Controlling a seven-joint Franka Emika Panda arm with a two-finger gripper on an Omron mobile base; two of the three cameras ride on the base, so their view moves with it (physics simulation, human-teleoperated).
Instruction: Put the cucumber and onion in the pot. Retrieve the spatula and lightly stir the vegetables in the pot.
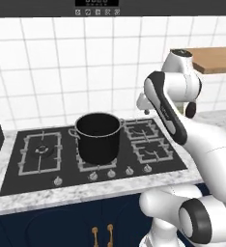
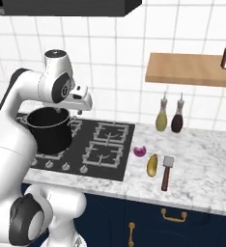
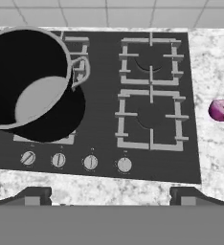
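Pot (image 3: 30, 79) left of open gripper (image 3: 109, 194), apart.

No text can be read. The dark panel (image 1: 96, 6) at the top of the left base view carries a row of display marks, too blurred to make out.

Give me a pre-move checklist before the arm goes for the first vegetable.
1. Gripper open and holding nothing: ok.
2. Pot upright on the stove, mouth uncovered: ok.
3. Pot bottom bare, no vegetables inside yet: ok.
4. Onion on the marble counter, just right of the stove: ok.
5. Cucumber lying between onion and spatula, apart from both: ok.
6. Gripper lined up over a vegetable: not ok, it hangs above the stove's front edge.
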